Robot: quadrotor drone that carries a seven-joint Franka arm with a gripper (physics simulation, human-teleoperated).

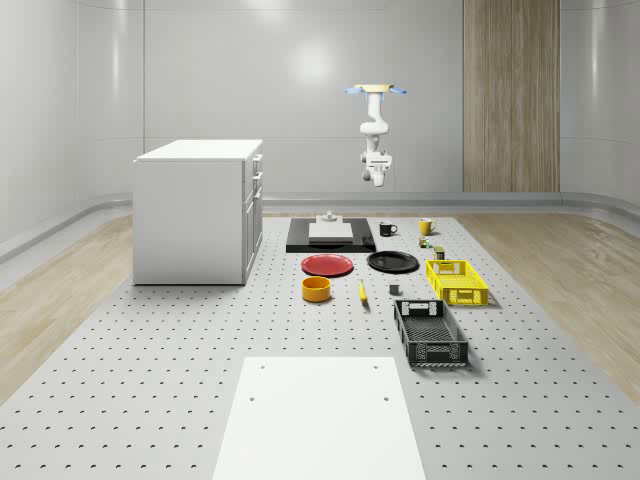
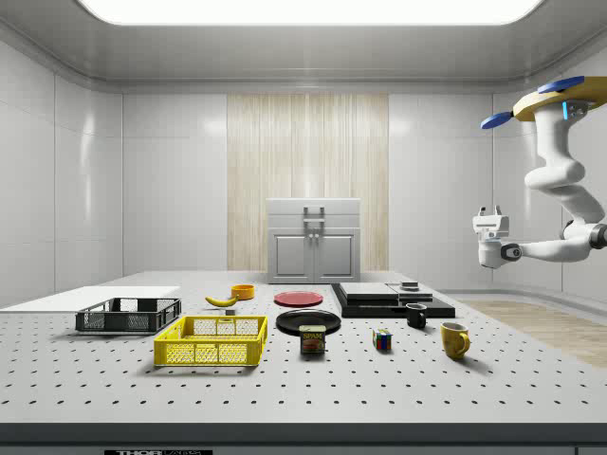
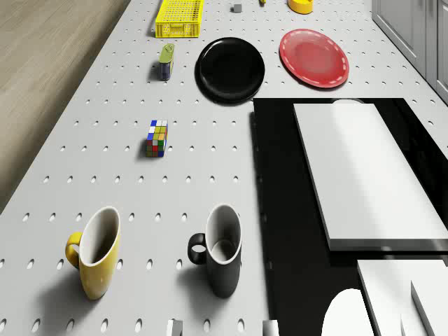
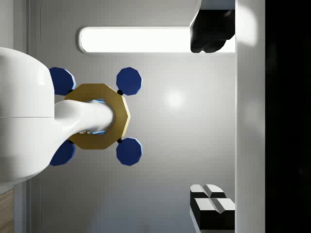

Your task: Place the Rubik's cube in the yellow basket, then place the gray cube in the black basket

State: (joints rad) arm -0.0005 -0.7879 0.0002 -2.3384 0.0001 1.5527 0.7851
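The Rubik's cube (image 3: 157, 138) (image 2: 382, 340) lies on the perforated table between the mugs and a can. The yellow basket (image 1: 457, 281) (image 2: 211, 341) stands beyond the can, and the black basket (image 1: 430, 333) (image 2: 128, 316) beyond that. A small gray cube (image 1: 394, 290) (image 3: 236, 8) sits beside the yellow basket. The drone (image 1: 376, 90) (image 2: 560, 100) hovers high over the table's mug end. My gripper (image 2: 489, 212) (image 4: 212, 121) hangs well above the table, pointed up toward the drone, open and holding nothing.
A yellow mug (image 3: 94, 252) and a black mug (image 3: 218, 248) stand under the drone beside a black slab (image 3: 280, 210) bearing white blocks. Farther on are a can (image 3: 166, 61), a black plate (image 3: 230, 68), a red plate (image 3: 314, 57), an orange bowl (image 1: 317, 289) and a white cabinet (image 1: 200, 210).
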